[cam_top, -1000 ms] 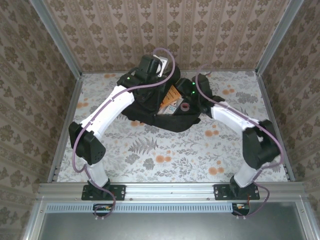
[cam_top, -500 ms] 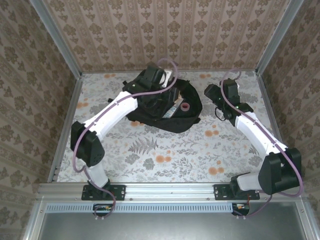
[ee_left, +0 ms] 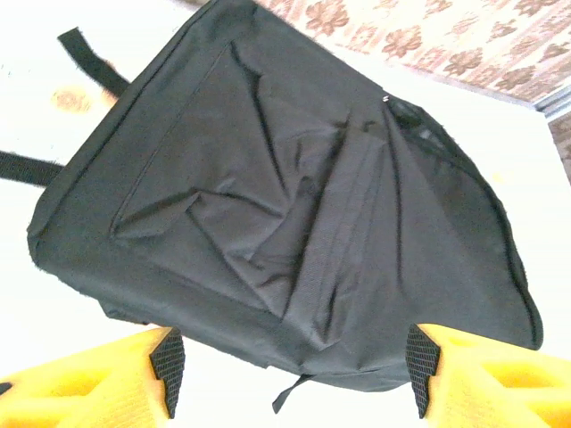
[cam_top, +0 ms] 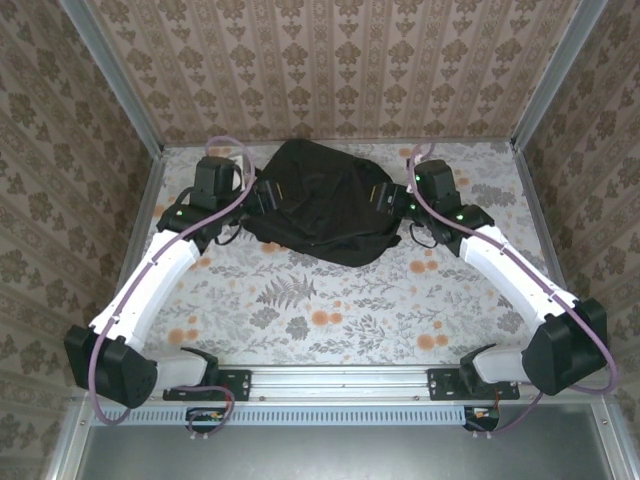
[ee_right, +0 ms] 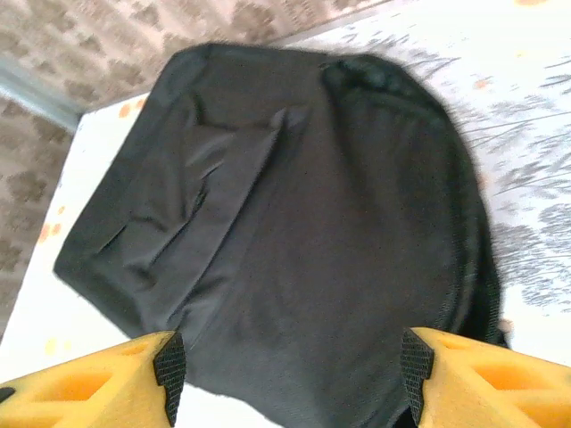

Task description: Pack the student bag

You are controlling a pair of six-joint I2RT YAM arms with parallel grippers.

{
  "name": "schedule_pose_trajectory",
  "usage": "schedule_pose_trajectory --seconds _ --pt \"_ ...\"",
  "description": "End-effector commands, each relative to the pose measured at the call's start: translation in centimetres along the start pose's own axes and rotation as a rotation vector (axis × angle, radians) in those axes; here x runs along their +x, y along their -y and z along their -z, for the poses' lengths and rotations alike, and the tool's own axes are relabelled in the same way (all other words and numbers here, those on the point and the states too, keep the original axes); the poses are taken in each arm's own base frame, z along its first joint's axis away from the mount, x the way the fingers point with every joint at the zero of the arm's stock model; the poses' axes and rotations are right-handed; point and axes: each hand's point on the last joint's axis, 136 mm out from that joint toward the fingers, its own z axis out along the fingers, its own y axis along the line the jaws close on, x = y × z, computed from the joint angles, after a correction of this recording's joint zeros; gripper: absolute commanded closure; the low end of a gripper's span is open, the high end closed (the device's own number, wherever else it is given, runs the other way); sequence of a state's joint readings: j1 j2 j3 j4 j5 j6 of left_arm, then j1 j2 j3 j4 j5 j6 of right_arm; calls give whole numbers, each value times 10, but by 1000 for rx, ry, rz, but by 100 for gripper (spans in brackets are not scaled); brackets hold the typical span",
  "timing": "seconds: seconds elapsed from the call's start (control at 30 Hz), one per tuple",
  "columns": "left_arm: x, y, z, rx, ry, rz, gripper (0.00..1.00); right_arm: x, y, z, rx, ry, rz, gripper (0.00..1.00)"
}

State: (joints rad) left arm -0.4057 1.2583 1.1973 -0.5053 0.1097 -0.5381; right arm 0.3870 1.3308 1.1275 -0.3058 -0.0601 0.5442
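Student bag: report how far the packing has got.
Looks done: the student bag lies on the table with its black fabric closed over, and no contents show. In hand: nothing. The left gripper and right gripper are open, one on each side of it. Left: I cannot tell whether it is zipped fully shut, so that may remain.

The left arm (cam_top: 150, 285) and right arm (cam_top: 510, 265) are built alike: white shells on the long links, chunky black housings at the joints, and black base plates (cam_top: 445, 380). A purple cable (cam_top: 94, 375) loops along each arm from base to wrist. The left pincer (ee_left: 290, 361) and right pincer (ee_right: 290, 370) have yellow fingers (ee_left: 80, 388) faced with black pads (ee_left: 167, 370).
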Motion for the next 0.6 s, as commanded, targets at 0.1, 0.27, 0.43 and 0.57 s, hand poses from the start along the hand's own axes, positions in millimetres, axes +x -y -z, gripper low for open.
schedule_pose_trajectory --seconds 0.1,0.27,0.43,0.57 --pt "33 -45 -25 -82 -87 284 30 17 -54 17 -92 -44 -1 32" --pt "48 -79 -34 -64 -62 539 32 70 -72 -8 -134 -121 -352 33" --pt "53 -96 -25 -100 -4 601 33 123 -105 -39 -117 -194 -531 31" --pt "48 -113 -5 -122 87 650 34 154 -119 -67 -88 -217 -659 27"
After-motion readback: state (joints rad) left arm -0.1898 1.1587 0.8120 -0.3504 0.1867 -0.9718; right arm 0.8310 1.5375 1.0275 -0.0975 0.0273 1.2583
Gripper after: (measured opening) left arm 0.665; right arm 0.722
